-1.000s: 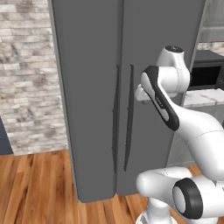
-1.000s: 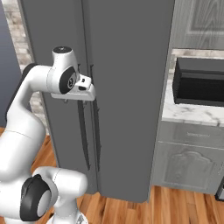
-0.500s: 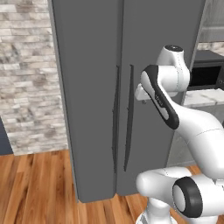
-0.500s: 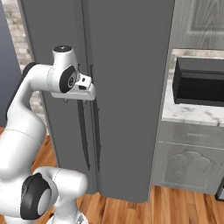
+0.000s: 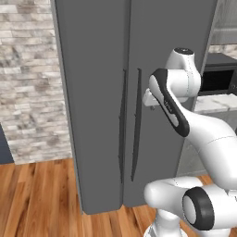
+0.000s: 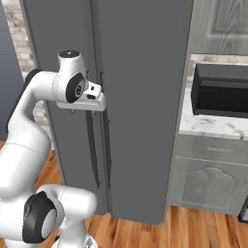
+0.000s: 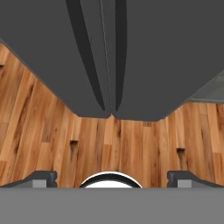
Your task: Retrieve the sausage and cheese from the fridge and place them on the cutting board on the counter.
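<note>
- Standing with both doors shut: fridge [image 5: 134, 92], two long handles [image 5: 129, 125] side by side at the middle seam.
- Hovering well back from the fridge, about in line with the middle seam: tool [image 7: 112, 177], fingers spread wide, gripping nothing.
- Running to the fridge's right: counter [image 6: 213, 127], carrying a dark microwave [image 6: 220, 92].

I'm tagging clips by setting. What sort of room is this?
Most likely a home kitchen: a tall dark two-door fridge, a marble counter over grey cabinet fronts, and a microwave-like black box on it.
</note>
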Available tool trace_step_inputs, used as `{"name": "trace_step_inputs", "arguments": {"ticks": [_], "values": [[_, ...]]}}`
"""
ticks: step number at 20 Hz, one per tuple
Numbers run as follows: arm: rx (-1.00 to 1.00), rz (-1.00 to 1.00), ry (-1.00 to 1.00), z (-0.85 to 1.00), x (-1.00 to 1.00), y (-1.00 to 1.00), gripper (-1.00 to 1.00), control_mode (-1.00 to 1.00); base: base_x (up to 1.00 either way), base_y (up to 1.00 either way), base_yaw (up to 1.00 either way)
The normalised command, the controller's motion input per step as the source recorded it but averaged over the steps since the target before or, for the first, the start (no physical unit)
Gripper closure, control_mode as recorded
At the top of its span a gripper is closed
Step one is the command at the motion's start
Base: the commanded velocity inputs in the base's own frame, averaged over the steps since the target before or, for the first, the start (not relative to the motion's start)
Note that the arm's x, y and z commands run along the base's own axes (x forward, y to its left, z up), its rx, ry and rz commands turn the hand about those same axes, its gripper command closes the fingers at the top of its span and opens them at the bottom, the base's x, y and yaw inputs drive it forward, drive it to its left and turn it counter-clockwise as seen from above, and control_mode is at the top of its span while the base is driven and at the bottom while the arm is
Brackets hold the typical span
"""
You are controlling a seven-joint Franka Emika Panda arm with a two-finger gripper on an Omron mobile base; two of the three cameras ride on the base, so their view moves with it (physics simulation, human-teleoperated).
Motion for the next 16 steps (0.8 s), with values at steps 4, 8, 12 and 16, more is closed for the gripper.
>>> {"name": "trace_step_inputs", "arguments": {"ticks": [4, 8, 12, 16], "values": [[0.0, 0.0, -0.02, -0.01, 0.0, 0.0, -1.0, -1.0, 0.0, 0.0, 0.0], [0.0, 0.0, 0.0, -0.1, -0.13, 0.0, -1.0, -1.0, 0.0, 0.0, 0.0], [-0.09, 0.02, -0.12, -0.75, -0.03, -0.01, -1.0, -1.0, 0.0, 0.0, 0.0], [-0.13, 0.0, -0.28, -0.88, -0.01, 0.0, -1.0, -1.0, 0.0, 0.0, 0.0]]}}
